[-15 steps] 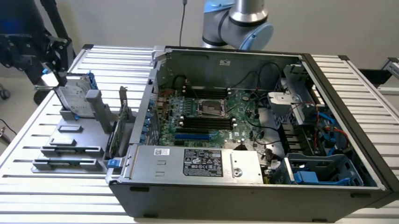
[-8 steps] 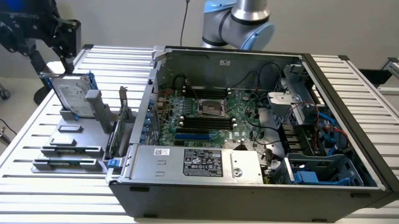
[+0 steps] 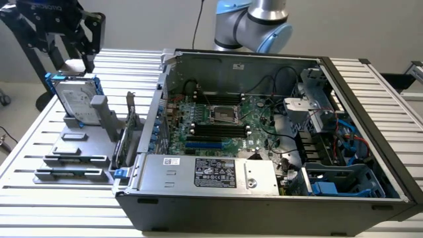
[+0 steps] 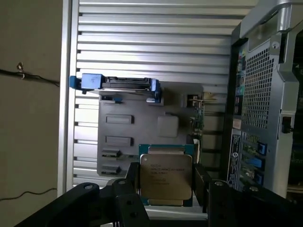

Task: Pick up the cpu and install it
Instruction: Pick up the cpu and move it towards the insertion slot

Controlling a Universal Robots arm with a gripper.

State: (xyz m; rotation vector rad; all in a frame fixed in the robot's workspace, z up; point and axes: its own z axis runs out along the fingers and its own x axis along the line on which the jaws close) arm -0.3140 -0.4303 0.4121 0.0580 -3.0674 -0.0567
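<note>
Gripping the cpu [image 4: 165, 176] by two opposite edges, with a black finger [image 4: 133, 187] tight against each side and the silver, printed top facing the wrist camera. Holding the tool [image 4: 165, 184] closed onto the cpu rather than spread wide. Hanging clear above the grey tray [image 4: 142, 137], near the blue-framed hard drive [image 4: 118, 83] standing on edge at one end of it. Appearing in the upper left of the exterior view as a black tool [image 3: 74, 58] carrying the pale cpu [image 3: 74, 66] just above the hard drive [image 3: 76, 99] and the tray [image 3: 86, 145]. Sitting well apart from the open computer case [image 3: 264, 163] lying across the centre and right of that frame, and from the square socket [image 3: 225, 115] on the green board [image 3: 218, 126] inside. Hovering over the slatted metal table [image 3: 46, 198] carrying both tray and case.
</note>
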